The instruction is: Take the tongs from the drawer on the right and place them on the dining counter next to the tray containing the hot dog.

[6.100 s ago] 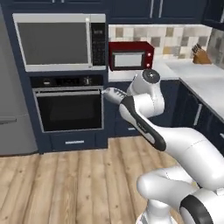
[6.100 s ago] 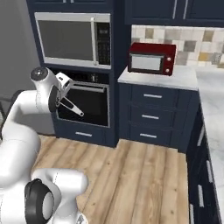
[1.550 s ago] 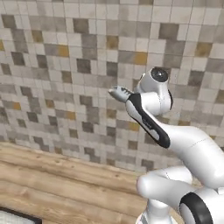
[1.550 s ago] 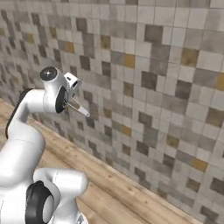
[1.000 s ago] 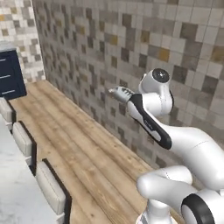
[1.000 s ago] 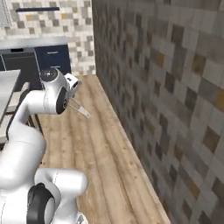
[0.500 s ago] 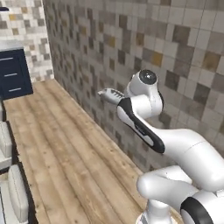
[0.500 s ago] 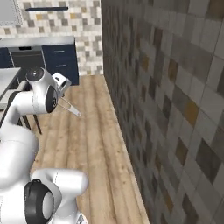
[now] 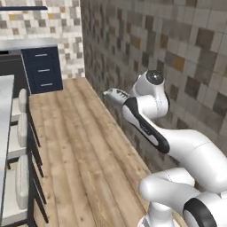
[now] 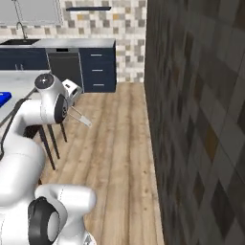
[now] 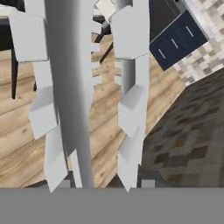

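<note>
The pincer [image 10: 76, 111] pinches the tongs [image 10: 81, 116], which stick out in front of it. Fetching looks done; placing beside the tray [image 10: 3, 98], on the dining counter [image 10: 19, 79] ahead to the left, remains.

The light is soft and even, with no strong shadows on the wood floor [image 9: 75, 146]. The tiled wall [image 10: 201, 119] looks dim and a bit fuzzy. Pictures are blocky and low in detail. In the hand view, the tongs [image 11: 72, 87] are huge, close and blurry grey.
</note>
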You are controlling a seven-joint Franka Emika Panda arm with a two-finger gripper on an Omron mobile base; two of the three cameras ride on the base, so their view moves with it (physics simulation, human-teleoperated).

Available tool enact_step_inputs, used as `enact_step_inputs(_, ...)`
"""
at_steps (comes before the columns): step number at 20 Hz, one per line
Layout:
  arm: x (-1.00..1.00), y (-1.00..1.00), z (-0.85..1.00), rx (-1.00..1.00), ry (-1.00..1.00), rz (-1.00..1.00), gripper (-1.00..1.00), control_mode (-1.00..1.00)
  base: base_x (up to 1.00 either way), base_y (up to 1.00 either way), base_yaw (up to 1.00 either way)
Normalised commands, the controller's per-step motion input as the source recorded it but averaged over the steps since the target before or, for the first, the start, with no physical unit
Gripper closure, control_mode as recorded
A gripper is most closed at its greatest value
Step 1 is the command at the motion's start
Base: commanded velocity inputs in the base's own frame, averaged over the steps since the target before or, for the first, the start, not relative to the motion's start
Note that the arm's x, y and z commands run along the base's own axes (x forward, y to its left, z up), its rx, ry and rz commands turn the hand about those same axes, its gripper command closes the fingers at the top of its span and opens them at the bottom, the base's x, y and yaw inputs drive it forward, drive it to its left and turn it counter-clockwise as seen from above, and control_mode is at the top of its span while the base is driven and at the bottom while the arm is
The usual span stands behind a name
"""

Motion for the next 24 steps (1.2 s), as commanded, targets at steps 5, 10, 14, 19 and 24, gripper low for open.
enact_step_inputs(5,0.00,0.00,0.00,0.00,0.00,0.00,1.00,1.00,0.78,-0.45,0.54)
enact_step_inputs(10,0.00,0.00,0.00,0.00,0.00,0.00,1.00,1.00,0.98,-0.38,0.36)
enact_step_inputs(14,0.00,0.00,0.00,0.00,0.00,0.00,1.00,1.00,1.00,-0.35,0.32)
enact_step_inputs(19,0.00,0.00,0.00,0.00,0.00,0.00,1.00,1.00,0.99,-0.42,0.48)
enact_step_inputs(24,0.00,0.00,0.00,0.00,0.00,0.00,1.00,1.00,0.82,-0.51,0.68)
